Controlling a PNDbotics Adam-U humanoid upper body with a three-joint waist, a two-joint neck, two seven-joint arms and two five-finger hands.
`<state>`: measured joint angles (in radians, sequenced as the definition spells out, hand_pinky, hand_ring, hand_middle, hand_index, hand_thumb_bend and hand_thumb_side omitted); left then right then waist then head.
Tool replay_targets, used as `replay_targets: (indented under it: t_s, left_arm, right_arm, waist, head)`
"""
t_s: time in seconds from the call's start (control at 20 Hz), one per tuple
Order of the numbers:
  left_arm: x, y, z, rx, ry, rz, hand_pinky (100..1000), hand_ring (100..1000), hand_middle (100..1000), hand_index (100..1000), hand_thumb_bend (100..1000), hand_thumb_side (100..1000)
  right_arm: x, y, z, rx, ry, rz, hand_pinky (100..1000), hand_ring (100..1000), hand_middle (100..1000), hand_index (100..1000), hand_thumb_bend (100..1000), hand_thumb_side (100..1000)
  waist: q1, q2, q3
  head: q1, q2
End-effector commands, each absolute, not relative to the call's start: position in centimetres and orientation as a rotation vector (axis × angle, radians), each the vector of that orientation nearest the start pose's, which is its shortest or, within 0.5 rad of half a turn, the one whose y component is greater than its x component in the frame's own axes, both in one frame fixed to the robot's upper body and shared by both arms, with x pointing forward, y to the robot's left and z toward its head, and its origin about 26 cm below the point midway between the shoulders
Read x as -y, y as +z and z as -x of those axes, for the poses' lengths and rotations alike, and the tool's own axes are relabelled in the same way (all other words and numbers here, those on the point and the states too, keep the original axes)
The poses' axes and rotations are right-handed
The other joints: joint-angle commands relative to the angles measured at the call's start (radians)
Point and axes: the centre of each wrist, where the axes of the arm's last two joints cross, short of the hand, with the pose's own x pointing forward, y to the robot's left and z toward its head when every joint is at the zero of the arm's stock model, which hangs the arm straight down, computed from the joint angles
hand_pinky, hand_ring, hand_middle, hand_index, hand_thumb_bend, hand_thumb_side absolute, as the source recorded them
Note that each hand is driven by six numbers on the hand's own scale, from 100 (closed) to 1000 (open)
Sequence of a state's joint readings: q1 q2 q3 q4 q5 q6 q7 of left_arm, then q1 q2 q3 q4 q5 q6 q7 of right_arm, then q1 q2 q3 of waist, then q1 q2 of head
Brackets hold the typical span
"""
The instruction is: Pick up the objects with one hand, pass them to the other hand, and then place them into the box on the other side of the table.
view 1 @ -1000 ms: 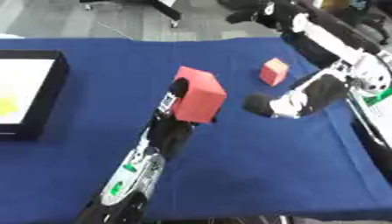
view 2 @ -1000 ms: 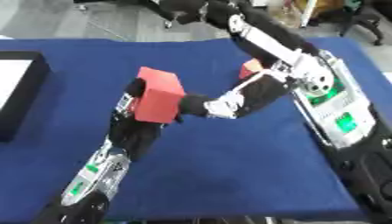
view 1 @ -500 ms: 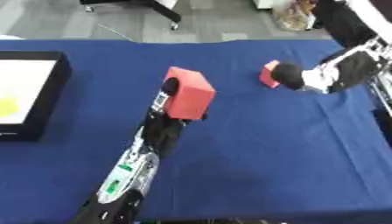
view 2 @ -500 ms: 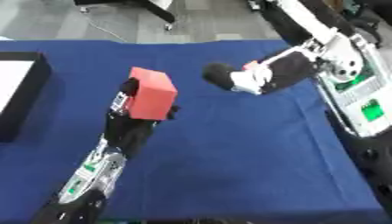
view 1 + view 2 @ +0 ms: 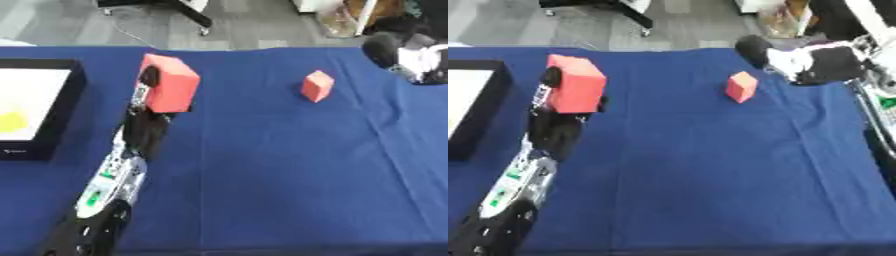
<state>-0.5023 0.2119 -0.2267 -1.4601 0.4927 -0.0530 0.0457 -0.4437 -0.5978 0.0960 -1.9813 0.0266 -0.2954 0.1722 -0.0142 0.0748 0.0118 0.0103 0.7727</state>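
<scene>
The large red block [image 5: 169, 83] is held up above the blue tablecloth [image 5: 289, 170] in the left hand [image 5: 147, 117], whose dark fingers curl round its lower and rear sides. It sits to the right of the black box [image 5: 48, 120], well apart from its near wall.

The box lies at the cloth's left edge; it has a pale inside, with a yellow thing [image 5: 12, 121] lying in it. On the box's front wall is a small pale mark, too small to read.

A smaller red block [image 5: 741, 87] stands alone on the cloth, far to the right of the box. Farther right again, the right hand [image 5: 798, 59] hangs above the cloth's far right part, apart from the small block; whether its fingers are curled or straight cannot be told.

A second ago the right hand was close beside the large block; since then it has drawn back rightward, past the small block. The left hand still holds the large block.
</scene>
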Motion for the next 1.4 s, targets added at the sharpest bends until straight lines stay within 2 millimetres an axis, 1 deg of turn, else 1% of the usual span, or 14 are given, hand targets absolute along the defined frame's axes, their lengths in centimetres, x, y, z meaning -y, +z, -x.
replay_targets:
  t_s: [0.05, 0.15, 0.2, 0.4, 0.6, 0.75, 0.85, 0.95, 1.0, 1.05, 1.15, 1.25, 1.4]
  left_arm:
    - [-23.0, 14.0, -39.0, 1.932, -0.092, 0.210, 904, 439, 216, 480, 100, 646]
    - [-25.4, 15.1, -39.6, 1.935, -0.095, 0.028, 903, 436, 213, 479, 100, 628]
    - [-26.6, 15.7, -39.9, 1.936, -0.105, -0.067, 899, 434, 211, 480, 100, 604]
    - [-30.7, 18.0, -41.2, 1.890, -0.165, -0.450, 887, 434, 211, 485, 100, 556]
    - [-33.7, 19.3, -42.3, 1.796, -0.219, -0.778, 869, 441, 220, 499, 100, 511]
    - [-35.4, 19.7, -43.1, 1.670, -0.251, -1.051, 846, 449, 243, 519, 100, 377]
    - [-36.1, 19.5, -43.6, 1.571, -0.259, -1.206, 839, 458, 266, 537, 100, 330]
    - [-36.6, 19.0, -44.1, 1.470, -0.273, -1.325, 831, 469, 282, 553, 100, 260]
    - [-36.7, 18.6, -44.4, 1.419, -0.286, -1.378, 827, 476, 295, 567, 100, 220]
    - [-36.9, 18.2, -44.6, 1.363, -0.306, -1.426, 824, 480, 305, 577, 100, 203]
    - [-37.4, 17.3, -44.9, 1.250, -0.347, -1.509, 816, 507, 354, 621, 100, 131]
    - [-37.9, 16.2, -45.2, 1.123, -0.381, -1.582, 807, 522, 381, 645, 100, 100]
    - [-38.8, 14.7, -45.2, 0.957, -0.421, -1.661, 799, 534, 398, 660, 119, 100]
  right_arm:
    - [26.8, 25.6, -30.3, -3.240, -1.412, -0.304, 894, 1000, 974, 938, 459, 483]
    - [26.7, 24.9, -30.3, -3.246, -1.448, -0.293, 895, 1000, 976, 938, 454, 485]
    - [26.7, 24.5, -30.2, -3.245, -1.475, -0.284, 896, 1000, 980, 937, 454, 486]
    - [26.3, 23.0, -30.0, -3.227, -1.581, -0.242, 897, 1000, 984, 936, 450, 489]
    - [26.0, 22.3, -30.0, -3.220, -1.633, -0.210, 897, 1000, 983, 935, 450, 489]
    - [25.8, 21.9, -29.9, -3.214, -1.662, -0.186, 898, 1000, 984, 934, 448, 491]
    - [25.6, 21.7, -29.9, -3.210, -1.674, -0.165, 898, 1000, 984, 933, 447, 491]
    - [25.4, 21.6, -29.9, -3.205, -1.686, -0.145, 898, 1000, 984, 934, 446, 491]
    - [25.4, 21.5, -29.9, -3.202, -1.691, -0.137, 898, 1000, 984, 934, 446, 491]
    - [25.3, 21.5, -29.9, -3.199, -1.697, -0.129, 898, 1000, 983, 934, 446, 491]
    - [25.2, 21.4, -29.9, -3.195, -1.706, -0.115, 899, 1000, 983, 933, 445, 491]
    - [25.1, 21.3, -29.8, -3.191, -1.714, -0.105, 899, 1000, 984, 933, 445, 491]
    - [25.0, 21.2, -29.8, -3.189, -1.722, -0.095, 899, 1000, 984, 933, 445, 491]
  waist:
    - [0.005, -0.022, -0.004]
    - [0.010, -0.026, -0.008]
    - [0.012, -0.027, -0.010]
    - [0.019, -0.030, -0.019]
    - [0.025, -0.032, -0.028]
    - [0.028, -0.033, -0.034]
    - [0.029, -0.032, -0.039]
    - [0.029, -0.031, -0.046]
    - [0.029, -0.031, -0.049]
    - [0.029, -0.030, -0.052]
    - [0.028, -0.029, -0.058]
    - [0.028, -0.027, -0.063]
    - [0.028, -0.026, -0.069]
  head:
    - [0.068, -0.003]
    - [0.114, -0.003]
    - [0.136, -0.003]
    - [0.218, -0.003]
    - [0.276, -0.003]
    - [0.303, -0.003]
    - [0.309, -0.003]
    - [0.305, -0.003]
    - [0.301, -0.003]
    - [0.296, -0.003]
    - [0.290, -0.003]
    - [0.284, -0.003]
    - [0.272, -0.003]
